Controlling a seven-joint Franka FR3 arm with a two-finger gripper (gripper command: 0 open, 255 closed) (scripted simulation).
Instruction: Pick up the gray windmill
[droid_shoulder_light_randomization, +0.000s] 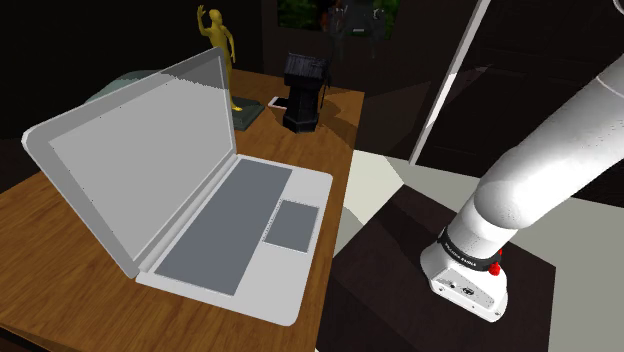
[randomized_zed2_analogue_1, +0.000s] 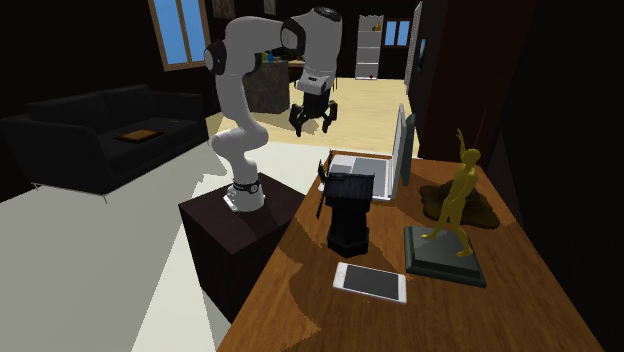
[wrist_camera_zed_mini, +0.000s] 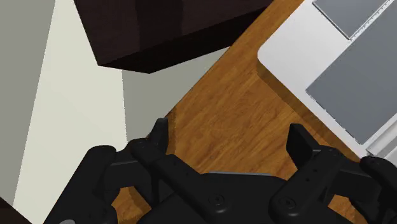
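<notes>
The windmill is a small dark, nearly black model with a boxy cap. It stands upright on the wooden table beyond the open laptop. In the second exterior view the windmill stands between the laptop and a white phone. My gripper hangs open high above the table's far end in that view, well away from the windmill. In the wrist view the gripper has its fingers apart with nothing between them, over bare wood beside the laptop's corner.
A gold figurine on a dark base stands beside the windmill, with a brown object behind it. The phone lies flat near the windmill. The dark stand sits against the table edge. A sofa is across the room.
</notes>
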